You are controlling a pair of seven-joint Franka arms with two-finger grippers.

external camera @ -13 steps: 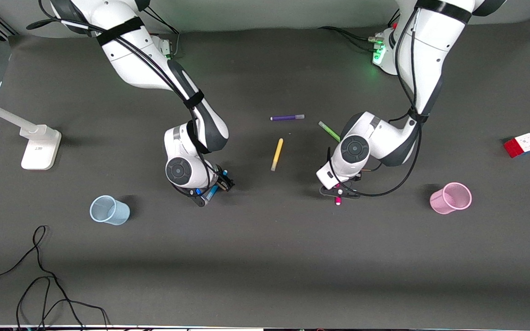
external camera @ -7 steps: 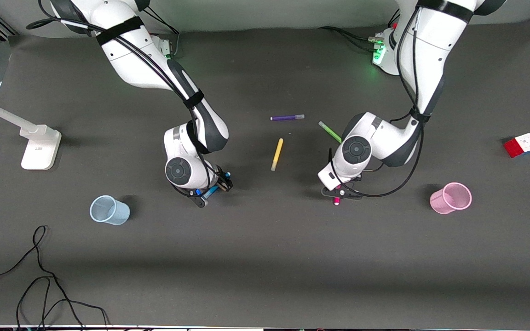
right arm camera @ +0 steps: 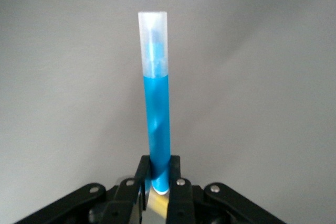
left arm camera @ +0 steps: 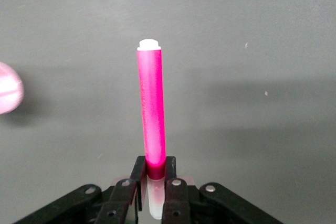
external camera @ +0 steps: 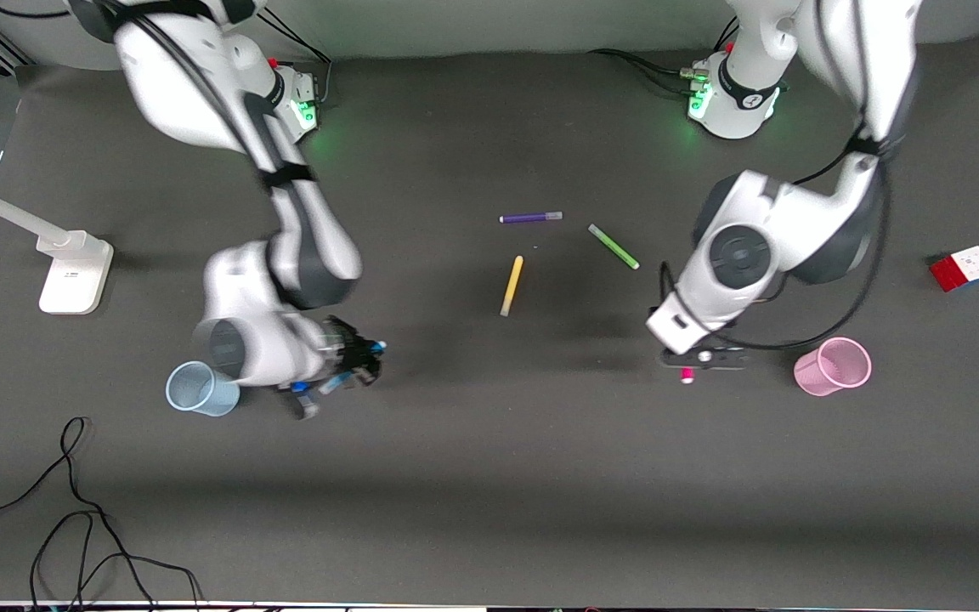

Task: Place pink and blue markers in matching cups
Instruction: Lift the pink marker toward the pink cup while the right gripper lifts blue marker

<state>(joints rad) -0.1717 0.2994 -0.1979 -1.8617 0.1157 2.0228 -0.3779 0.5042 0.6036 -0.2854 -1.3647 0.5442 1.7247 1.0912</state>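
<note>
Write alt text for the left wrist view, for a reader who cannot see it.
The left gripper holds the pink marker by one end between its black fingers, the marker pointing away from the camera over the dark grey table. A blurred edge of the pink cup shows at the frame's border.

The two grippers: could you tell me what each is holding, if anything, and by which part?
The left gripper clamps the pink marker near one end. The right gripper clamps the blue marker near the end away from its cap.
</note>
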